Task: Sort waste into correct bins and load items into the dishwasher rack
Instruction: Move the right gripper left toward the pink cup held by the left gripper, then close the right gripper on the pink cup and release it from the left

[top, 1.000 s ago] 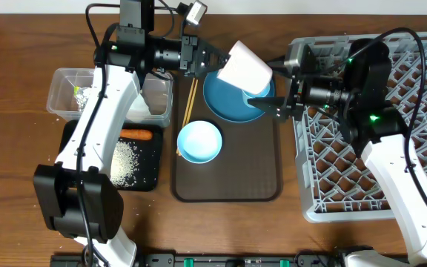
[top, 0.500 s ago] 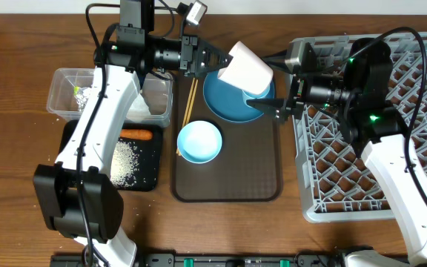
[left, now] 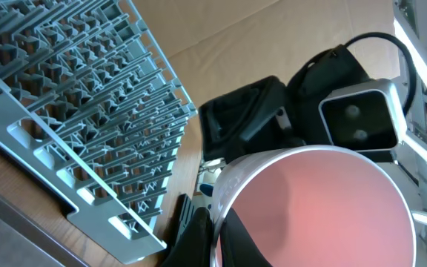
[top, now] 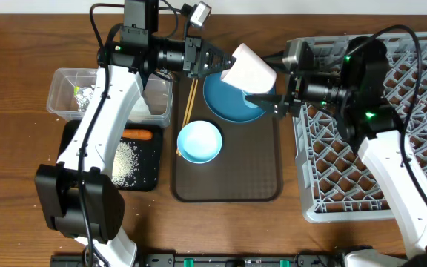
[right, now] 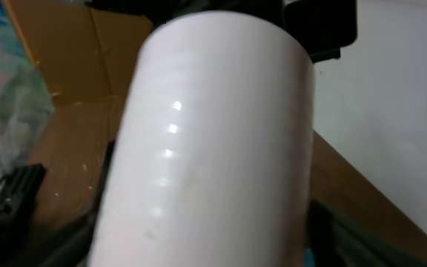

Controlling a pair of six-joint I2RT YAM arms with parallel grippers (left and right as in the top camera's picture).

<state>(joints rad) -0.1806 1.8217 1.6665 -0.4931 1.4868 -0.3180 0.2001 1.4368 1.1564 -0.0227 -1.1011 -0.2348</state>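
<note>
My left gripper (top: 217,63) is shut on the rim of the pale pink cup (top: 247,67) and holds it tilted in the air above the dark-blue plate (top: 224,107). The rim sits between its fingers in the left wrist view (left: 217,237), with the cup's pink inside (left: 310,208) above. My right gripper (top: 256,76) is open, one finger on each side of the cup's base. The cup's wall (right: 206,148) fills the right wrist view. The grey dishwasher rack (top: 347,170) lies at the right. The light blue cup is partly hidden.
The light blue bowl (top: 199,141) and chopsticks (top: 190,100) lie on the brown serving tray (top: 228,185). The clear tub (top: 64,78) holds foil (top: 84,95). The black tray (top: 150,174) holds rice (top: 124,159) and a carrot (top: 136,135).
My left gripper has carried the pink cup a little to the right, deeper between the right gripper's open fingers. The right gripper has shifted slightly sideways.
</note>
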